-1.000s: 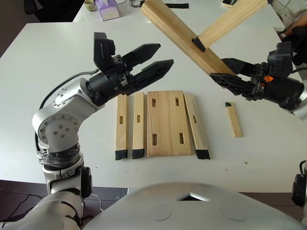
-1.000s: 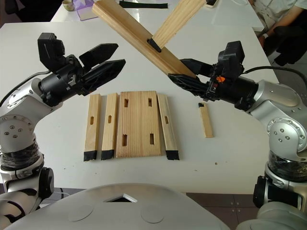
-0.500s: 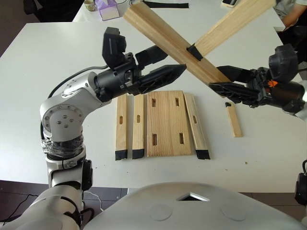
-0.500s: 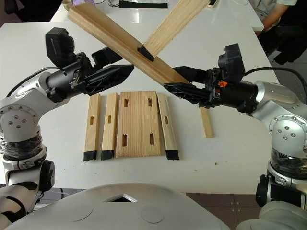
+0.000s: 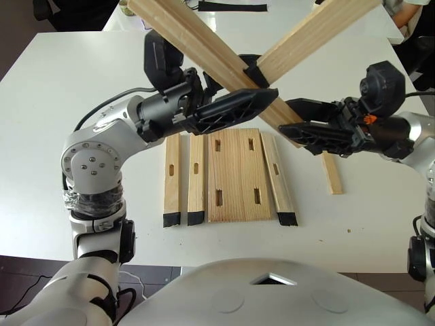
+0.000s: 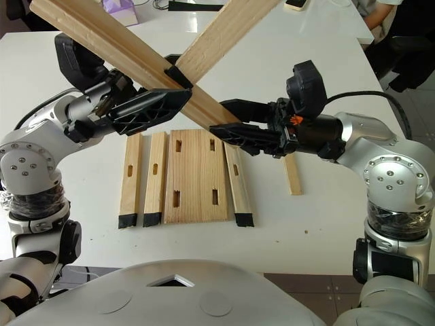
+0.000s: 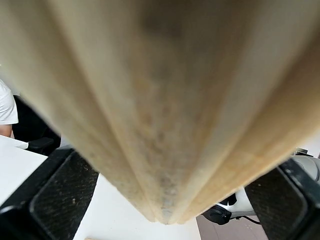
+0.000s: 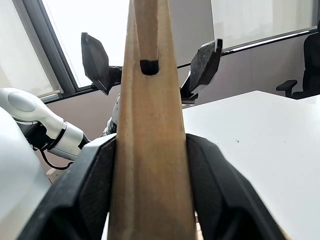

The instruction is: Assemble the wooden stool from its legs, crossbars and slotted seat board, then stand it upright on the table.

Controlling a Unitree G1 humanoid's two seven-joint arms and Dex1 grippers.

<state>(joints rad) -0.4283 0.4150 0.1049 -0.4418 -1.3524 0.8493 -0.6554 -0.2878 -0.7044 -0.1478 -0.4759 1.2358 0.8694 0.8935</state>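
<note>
— What do we see on the white table?

— The slotted seat board lies flat on it, close to us. Just beside the board's left edge we see the inner leg. Just left of that lies the outer leg, and both have a dark end toward us. A third leg lies along the board's right edge. A short bar lies farther right of the board, apart from it.

— And the piece in the air?

— Above the board's far edge we see a long leg with a crossbar plugged into its slot by a black end. The two make a T. The right gripper pinches the long leg's lower end over the board's far right corner, jaws pressed on the wood. The left gripper comes in from the board's left. Its fingers stand spread on either side of the long leg, and we see a gap between them and the wood.

— What of the room beyond the board?

— Past our table we see a second white table carrying a purple box, a black strip and a phone. The right wrist view shows us bright windows and a black office chair.
</note>
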